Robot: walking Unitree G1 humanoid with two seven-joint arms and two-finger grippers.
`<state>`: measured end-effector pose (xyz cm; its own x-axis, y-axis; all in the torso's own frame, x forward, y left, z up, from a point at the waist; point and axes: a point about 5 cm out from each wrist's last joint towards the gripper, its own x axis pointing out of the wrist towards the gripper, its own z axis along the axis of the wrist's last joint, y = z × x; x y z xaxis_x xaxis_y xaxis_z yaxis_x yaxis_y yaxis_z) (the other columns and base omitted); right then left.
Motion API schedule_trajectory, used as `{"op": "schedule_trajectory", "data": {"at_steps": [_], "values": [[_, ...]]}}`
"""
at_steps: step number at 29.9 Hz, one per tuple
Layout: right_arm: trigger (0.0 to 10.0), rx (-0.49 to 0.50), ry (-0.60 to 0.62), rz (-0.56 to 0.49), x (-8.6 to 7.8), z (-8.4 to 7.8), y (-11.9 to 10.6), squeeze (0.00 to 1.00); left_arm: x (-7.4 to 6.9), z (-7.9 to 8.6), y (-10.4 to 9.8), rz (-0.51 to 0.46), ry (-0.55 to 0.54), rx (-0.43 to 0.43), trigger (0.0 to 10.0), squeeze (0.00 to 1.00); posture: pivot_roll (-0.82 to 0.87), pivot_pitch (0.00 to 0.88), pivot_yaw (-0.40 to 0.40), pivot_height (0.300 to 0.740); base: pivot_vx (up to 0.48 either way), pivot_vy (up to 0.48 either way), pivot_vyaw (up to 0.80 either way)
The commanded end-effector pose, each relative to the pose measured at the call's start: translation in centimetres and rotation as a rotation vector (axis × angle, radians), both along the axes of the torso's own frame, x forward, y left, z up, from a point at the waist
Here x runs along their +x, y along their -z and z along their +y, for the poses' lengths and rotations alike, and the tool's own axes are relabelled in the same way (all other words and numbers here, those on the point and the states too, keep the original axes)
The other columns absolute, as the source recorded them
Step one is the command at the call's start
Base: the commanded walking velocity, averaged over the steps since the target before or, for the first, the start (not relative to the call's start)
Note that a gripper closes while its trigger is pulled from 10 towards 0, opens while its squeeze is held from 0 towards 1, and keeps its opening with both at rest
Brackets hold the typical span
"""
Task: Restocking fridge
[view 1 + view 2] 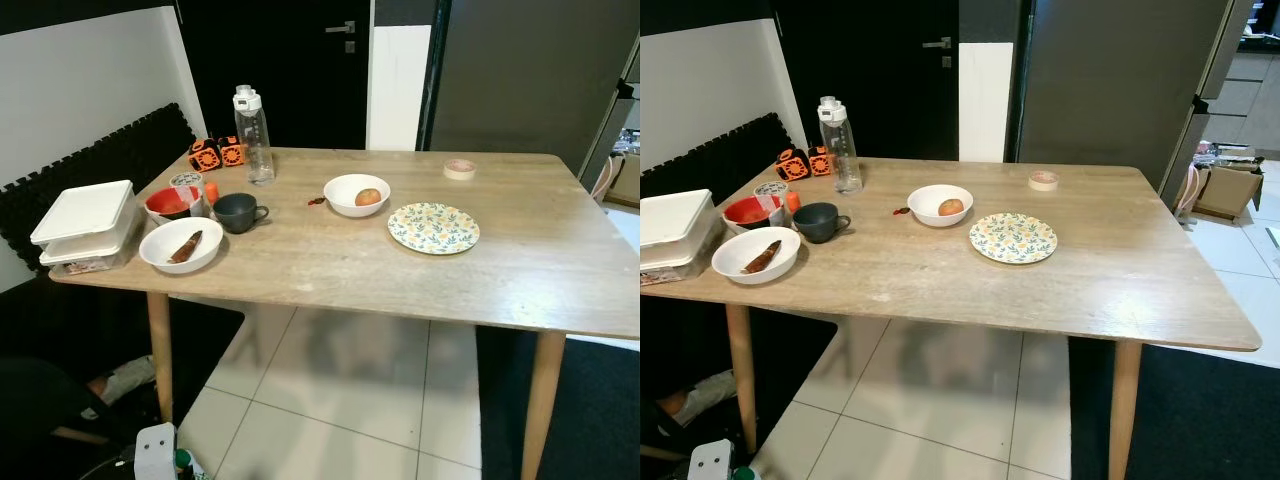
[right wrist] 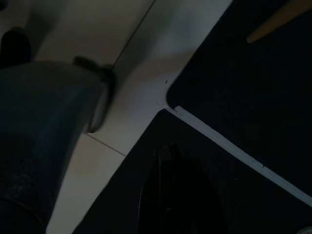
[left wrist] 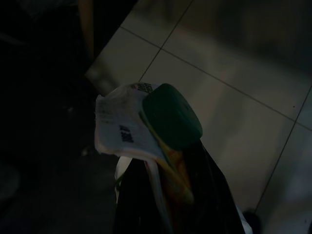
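The left gripper [image 3: 170, 195] hangs low over the tiled floor [image 3: 229, 97], fingers clasped on a green-capped bottle [image 3: 168, 117] — its white label's print is too dim to read. The right gripper [image 2: 170, 195] is dark, its fingers' state unreadable. Stacked white containers [image 1: 85, 225] sit cut off at the wooden table [image 1: 400, 270] edge.

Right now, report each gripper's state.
Left gripper: shut on a green-capped bottle, hanging low over the floor tiles.
Right gripper: hanging idle over the floor; fingers too dark to tell.
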<state>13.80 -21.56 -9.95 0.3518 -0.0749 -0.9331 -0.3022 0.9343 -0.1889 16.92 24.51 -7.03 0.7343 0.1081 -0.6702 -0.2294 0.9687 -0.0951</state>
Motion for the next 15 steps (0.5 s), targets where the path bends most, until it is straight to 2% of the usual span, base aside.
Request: {"op": "schedule_trajectory", "data": {"at_steps": [1, 15], "values": [[10.0, -0.014, -0.01, -0.002, -0.08, -0.25, -0.02, 0.0, -3.21, -1.8, 2.04, 0.154, 0.043, -0.065, 10.0, 0.0, -0.06, 0.0, 0.029, 0.74, 0.0, -0.364, 0.0], [10.0, -0.023, -0.032, 0.002, 0.02, -0.38, -0.08, 0.0, -3.58, -1.85, 2.19, 0.164, 0.042, -0.069, 10.0, 0.0, -0.06, 0.0, 0.026, 0.74, 0.0, -0.377, 0.0]]}}
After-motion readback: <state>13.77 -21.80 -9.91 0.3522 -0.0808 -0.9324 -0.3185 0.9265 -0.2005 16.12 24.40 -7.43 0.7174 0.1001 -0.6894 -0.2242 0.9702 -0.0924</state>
